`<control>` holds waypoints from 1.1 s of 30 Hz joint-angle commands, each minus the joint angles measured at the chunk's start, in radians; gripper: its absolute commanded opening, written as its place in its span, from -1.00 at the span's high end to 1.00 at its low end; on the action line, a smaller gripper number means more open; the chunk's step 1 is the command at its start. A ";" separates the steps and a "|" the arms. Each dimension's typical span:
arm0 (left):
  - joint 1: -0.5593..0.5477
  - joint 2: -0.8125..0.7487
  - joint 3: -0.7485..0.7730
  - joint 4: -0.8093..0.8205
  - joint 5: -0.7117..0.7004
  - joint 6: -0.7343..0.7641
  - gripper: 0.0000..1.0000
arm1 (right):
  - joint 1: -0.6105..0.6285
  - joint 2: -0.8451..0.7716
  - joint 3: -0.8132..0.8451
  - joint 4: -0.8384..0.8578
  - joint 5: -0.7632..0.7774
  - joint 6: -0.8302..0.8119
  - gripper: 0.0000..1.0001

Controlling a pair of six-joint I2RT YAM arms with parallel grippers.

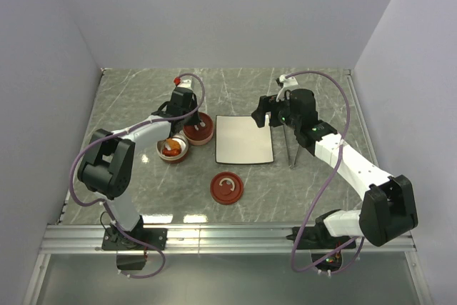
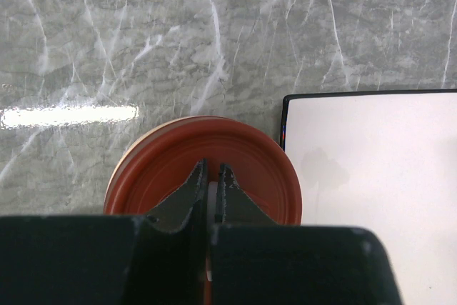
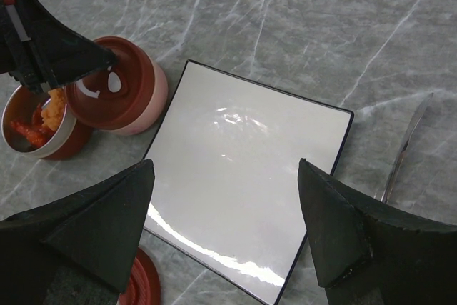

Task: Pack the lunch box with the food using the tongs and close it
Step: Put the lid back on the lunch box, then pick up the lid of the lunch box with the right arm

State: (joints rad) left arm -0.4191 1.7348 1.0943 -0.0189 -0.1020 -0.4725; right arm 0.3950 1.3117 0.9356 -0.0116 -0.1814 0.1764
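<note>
The lunch box is a set of round red-brown tubs. One tub (image 1: 199, 131) wears a lid (image 2: 235, 158), and my left gripper (image 2: 211, 171) is shut on that lid's white handle (image 2: 211, 194). Beside it the open tub (image 3: 63, 137) holds the food (image 3: 44, 113), orange and red pieces. My right gripper (image 3: 225, 169) hangs open above the white plate (image 3: 243, 169) with nothing between its fingers. The tongs (image 3: 404, 146) lie on the table just right of the plate, partly hidden behind my right finger.
A second red-brown lid (image 1: 227, 188) with a white handle lies flat on the table in front of the plate. The marble table (image 1: 143, 98) has walls at the back and on both sides.
</note>
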 commanded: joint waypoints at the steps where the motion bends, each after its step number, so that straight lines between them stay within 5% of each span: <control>1: 0.003 0.025 0.000 0.011 -0.002 0.003 0.99 | 0.004 -0.009 0.045 0.018 0.007 -0.015 -0.76; 5: 0.008 0.005 -0.022 0.043 0.013 0.008 0.90 | 0.002 -0.014 0.042 0.018 0.007 -0.015 -0.78; 10: 0.008 -0.037 -0.053 0.082 0.010 0.011 0.04 | 0.004 -0.011 0.045 0.018 0.005 -0.017 -0.79; 13: 0.008 -0.050 -0.056 0.088 0.007 0.015 -0.22 | 0.004 -0.009 0.045 0.018 0.003 -0.017 -0.79; 26: 0.008 -0.142 -0.040 0.076 -0.060 0.035 -0.56 | 0.004 -0.028 0.026 0.025 -0.020 -0.014 -0.79; 33: 0.008 -0.319 -0.094 0.109 -0.146 0.035 -0.66 | 0.005 -0.049 -0.030 0.091 -0.133 0.005 -0.79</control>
State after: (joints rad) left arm -0.4137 1.5196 1.0241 0.0406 -0.1757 -0.4488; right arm 0.3950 1.2980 0.9264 0.0067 -0.2356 0.1745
